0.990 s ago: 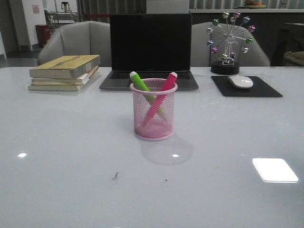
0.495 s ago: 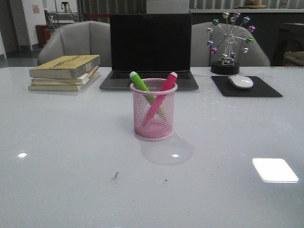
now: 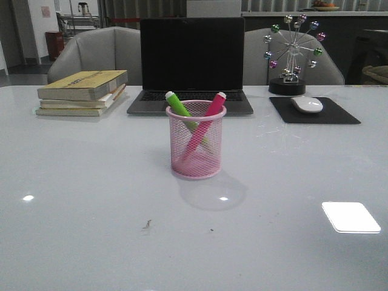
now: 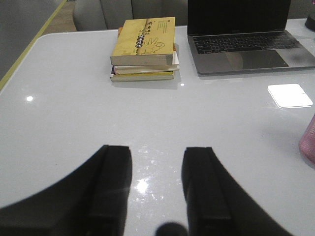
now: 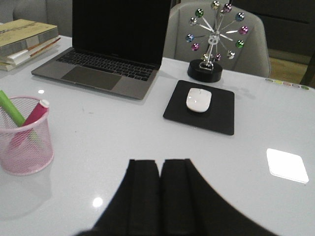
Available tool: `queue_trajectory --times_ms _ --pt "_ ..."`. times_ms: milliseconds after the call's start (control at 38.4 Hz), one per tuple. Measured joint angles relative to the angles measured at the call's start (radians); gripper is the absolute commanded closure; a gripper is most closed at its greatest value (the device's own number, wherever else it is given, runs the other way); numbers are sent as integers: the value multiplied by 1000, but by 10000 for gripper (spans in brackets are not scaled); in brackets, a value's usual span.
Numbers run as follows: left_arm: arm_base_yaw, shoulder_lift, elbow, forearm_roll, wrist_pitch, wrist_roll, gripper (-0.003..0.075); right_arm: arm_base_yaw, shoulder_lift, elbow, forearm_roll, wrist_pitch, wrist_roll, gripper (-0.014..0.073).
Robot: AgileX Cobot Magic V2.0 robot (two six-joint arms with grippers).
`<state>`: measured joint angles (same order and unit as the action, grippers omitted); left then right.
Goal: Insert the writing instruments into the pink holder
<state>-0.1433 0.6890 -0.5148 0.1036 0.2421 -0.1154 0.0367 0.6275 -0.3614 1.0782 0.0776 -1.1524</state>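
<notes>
The pink holder point(image 3: 196, 140) stands upright at the middle of the white table, and the right wrist view shows the pink holder point(image 5: 24, 142) too. Both writing instruments lean crossed inside it: a lime green marker point(image 3: 179, 105) and a magenta marker point(image 3: 212, 106), their pale tips above the rim. A sliver of the holder point(image 4: 309, 142) shows at the edge of the left wrist view. My left gripper point(image 4: 156, 152) is open over bare table, holding nothing. My right gripper point(image 5: 160, 164) is shut and empty, well away from the holder. Neither gripper appears in the front view.
A laptop point(image 3: 191, 60) stands open behind the holder. A stack of books point(image 3: 82, 91) lies at the back left. A white mouse point(image 3: 307, 104) sits on a black pad point(image 3: 315, 111) at the back right, beside a ferris-wheel ornament point(image 3: 293, 54). Grey chairs stand behind the table.
</notes>
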Motion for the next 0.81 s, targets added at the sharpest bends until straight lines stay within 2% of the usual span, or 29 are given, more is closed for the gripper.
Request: queue_trajectory --times_ms 182,339,573,807 --pt "0 0 0 0 0 0 389 0 -21 0 -398 35 405 536" --pt "0 0 0 0 0 0 389 0 -68 0 -625 39 639 536" --pt "0 0 0 0 0 0 389 0 -198 28 -818 21 806 536" --pt "0 0 0 0 0 0 389 0 -360 160 -883 -21 904 536"
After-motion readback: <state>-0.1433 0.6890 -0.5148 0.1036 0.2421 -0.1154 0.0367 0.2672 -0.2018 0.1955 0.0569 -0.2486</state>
